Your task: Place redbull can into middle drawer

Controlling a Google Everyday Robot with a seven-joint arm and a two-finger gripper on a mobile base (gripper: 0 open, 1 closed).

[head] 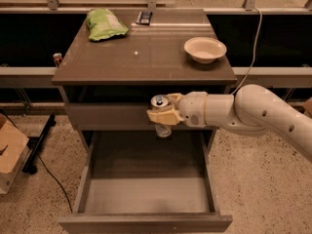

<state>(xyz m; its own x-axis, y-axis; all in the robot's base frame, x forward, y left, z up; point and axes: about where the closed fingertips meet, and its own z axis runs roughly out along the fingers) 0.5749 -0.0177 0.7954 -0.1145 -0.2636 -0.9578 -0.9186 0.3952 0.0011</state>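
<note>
The redbull can [160,103] is a slim silver can with a shiny top, held upright in my gripper [162,115]. The gripper is shut on the can and reaches in from the right on a white arm [253,111]. The can hangs in front of the cabinet's closed upper drawer front [112,115], above the back part of the open middle drawer [146,194]. The drawer is pulled out toward the camera, with tall side walls and a bare grey floor. The can's lower end shows below the fingers.
The cabinet top [146,57] carries a green chip bag [104,24], a white bowl [205,48] and a small dark object [144,17]. A small red can [57,59] stands on a ledge at left. A cardboard box [9,150] lies on the floor at left.
</note>
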